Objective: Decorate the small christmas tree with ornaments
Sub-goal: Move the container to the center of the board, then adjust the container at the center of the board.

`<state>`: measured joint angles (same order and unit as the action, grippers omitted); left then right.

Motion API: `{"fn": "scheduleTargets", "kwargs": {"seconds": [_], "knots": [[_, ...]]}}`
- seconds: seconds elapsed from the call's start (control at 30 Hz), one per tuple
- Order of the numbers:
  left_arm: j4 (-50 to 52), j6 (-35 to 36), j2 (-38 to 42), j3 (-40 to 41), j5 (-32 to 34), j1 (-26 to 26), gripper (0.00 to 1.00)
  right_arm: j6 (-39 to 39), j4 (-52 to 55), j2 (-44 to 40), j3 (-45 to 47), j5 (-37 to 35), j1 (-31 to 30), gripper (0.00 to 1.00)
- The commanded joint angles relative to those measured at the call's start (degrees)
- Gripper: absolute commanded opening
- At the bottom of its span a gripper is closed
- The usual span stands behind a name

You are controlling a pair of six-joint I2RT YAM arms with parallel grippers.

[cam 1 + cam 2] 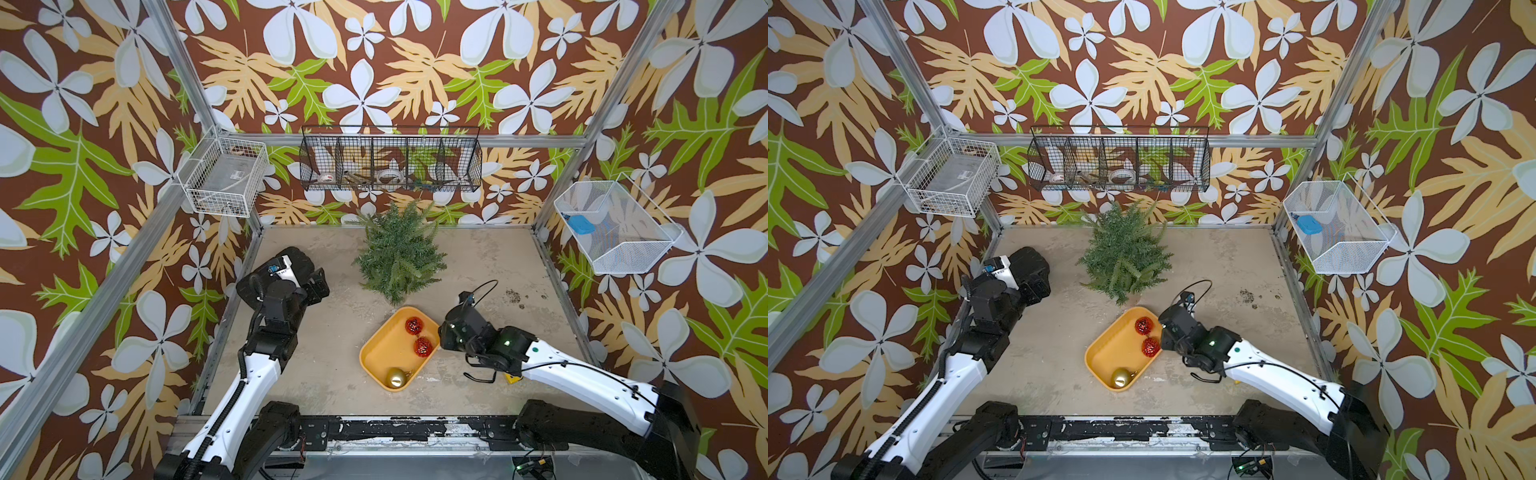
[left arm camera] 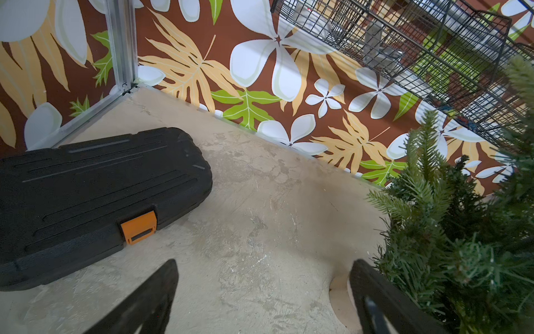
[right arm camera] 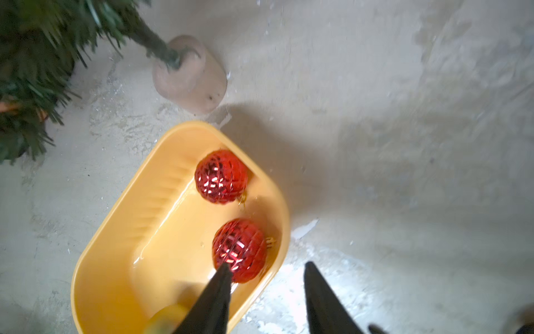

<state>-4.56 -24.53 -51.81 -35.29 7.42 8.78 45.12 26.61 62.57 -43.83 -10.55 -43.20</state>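
Observation:
The small christmas tree (image 1: pixel 399 253) (image 1: pixel 1125 253) stands at the back middle of the table on a wooden base (image 3: pixel 190 75). In front of it a yellow tray (image 1: pixel 384 349) (image 3: pixel 161 231) holds the ornaments: two red faceted balls (image 1: pixel 414 325) (image 1: pixel 423 346) and a gold ball (image 1: pixel 396 377). My right gripper (image 3: pixel 268 265) is open and empty at the tray's right rim. One of its fingers is over the tray by the nearer red ball (image 3: pixel 239 248), the other outside the rim. My left gripper (image 2: pixel 265 261) hangs open and empty left of the tree (image 2: pixel 462 231).
A black tool case (image 2: pixel 95 188) with an orange latch lies in the back left corner. Wire baskets hang on the walls: black (image 1: pixel 390 162) at the back, white (image 1: pixel 226 178) on the left, white (image 1: pixel 615 224) on the right. A small yellow object (image 1: pixel 512 378) peeks from under my right arm.

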Motion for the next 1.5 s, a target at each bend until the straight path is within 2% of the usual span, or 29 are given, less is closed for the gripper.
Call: {"fn": "scheduleTargets", "kwargs": {"seconds": [0.0, 0.1, 0.27, 0.4, 0.67, 0.73, 0.87, 1.0, 1.23, 1.37, 1.47], "knots": [[-0.11, 1.13, -0.04, -0.48, 1.2, 0.05, 0.94, -22.93, -3.1, -0.63, 0.28, 13.26, 8.52, 0.58], [-0.1, 1.4, -0.17, -0.48, 1.37, 0.02, 0.94, -31.05, -4.17, 3.85, -1.75, 21.87, 15.59, 0.56], [0.29, 1.77, -1.07, -0.66, 1.84, 0.09, 0.94, -38.68, -4.69, 14.13, -6.66, 26.58, 16.13, 0.51], [0.61, 1.77, -1.45, -0.75, 2.28, 0.07, 0.93, -38.81, -7.84, 20.36, -7.72, 29.64, 16.12, 0.49], [0.88, 1.81, -1.88, -0.92, 2.91, 0.11, 0.93, -36.35, -14.05, 25.86, -5.92, 36.09, 15.78, 0.39], [1.12, 1.81, -1.93, -1.01, 3.15, 0.08, 0.93, -35.83, -14.55, 26.7, -5.66, 34.95, 15.69, 0.36], [1.21, 1.77, -1.78, -0.92, 3.55, 0.07, 0.93, -34.74, -14.81, 26.58, -5.0, 31.26, 15.6, 0.23], [1.23, 1.36, -1.89, -0.93, 3.46, 0.08, 0.93, -32.69, -13.35, 23.27, -3.69, 28.29, 15.6, 0.14], [1.22, 1.16, -1.91, -0.93, 3.08, 0.05, 0.93, -25.17, -13.08, 16.5, 2.87, 24.61, 15.04, 0.03], [1.28, 1.02, -1.98, -0.97, 2.78, 0.08, 0.92, -19.01, -10.95, 11.18, 5.75, 16.05, 11.04, 0.02], [1.27, 0.99, -2.14, -0.92, 2.7, 0.1, 0.92, -9.47, -9.21, 7.23, 8.41, 8.31, 6.1, 0.01]]}}
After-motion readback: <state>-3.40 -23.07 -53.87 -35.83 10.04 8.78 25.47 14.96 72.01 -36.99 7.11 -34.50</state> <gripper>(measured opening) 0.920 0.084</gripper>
